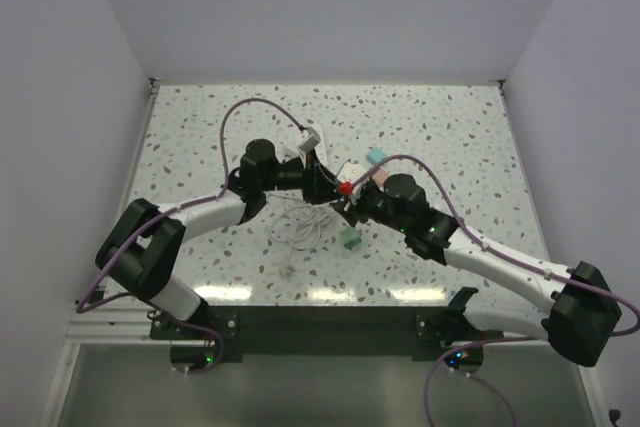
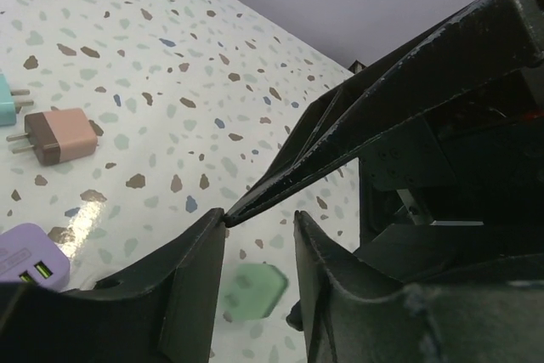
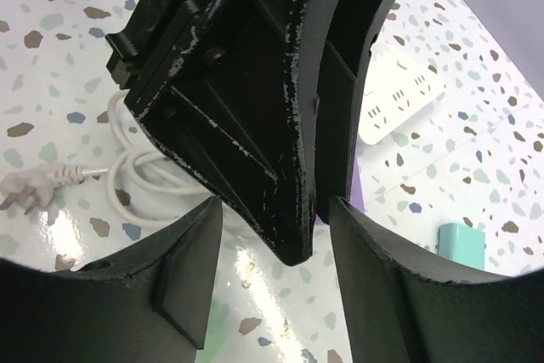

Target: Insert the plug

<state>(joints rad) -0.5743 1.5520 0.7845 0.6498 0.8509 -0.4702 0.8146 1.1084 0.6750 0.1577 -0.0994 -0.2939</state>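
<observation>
Take the white power strip (image 1: 312, 137) as your reference. It lies flat on the speckled surface (image 1: 450, 127) at the far side of the working area, with its socket face turned up, presumably so that a plug can be pressed down into it. The plug (image 3: 25, 189) is in neither pincer. It lies on the surface at the free end of the coiled white cable (image 1: 300, 222), on the near side of the power strip and apart from it. Both arms meet over the ground between the power strip and the cable coil, so closely that each wrist camera is partly filled by the other arm's black fingers. The left pincer (image 2: 259, 218) stands moderately wide with nothing between its fingers; a green adapter (image 2: 251, 291) lies on the surface below the gap. The right pincer (image 3: 274, 210) is likewise parted and grips nothing, though a finger of the left arm hangs in front of its gap. Judge this as crowding, not a grasp: expect to separate the arms before you reach for the plug. A pink-and-brown adapter (image 2: 59, 135), a teal adapter (image 3: 461, 244) and a purple charger (image 2: 30, 254) lie near the power strip and appear to be no part of the job. No brand, label or lettering can be read on any item; the power strip shows only its slots.
</observation>
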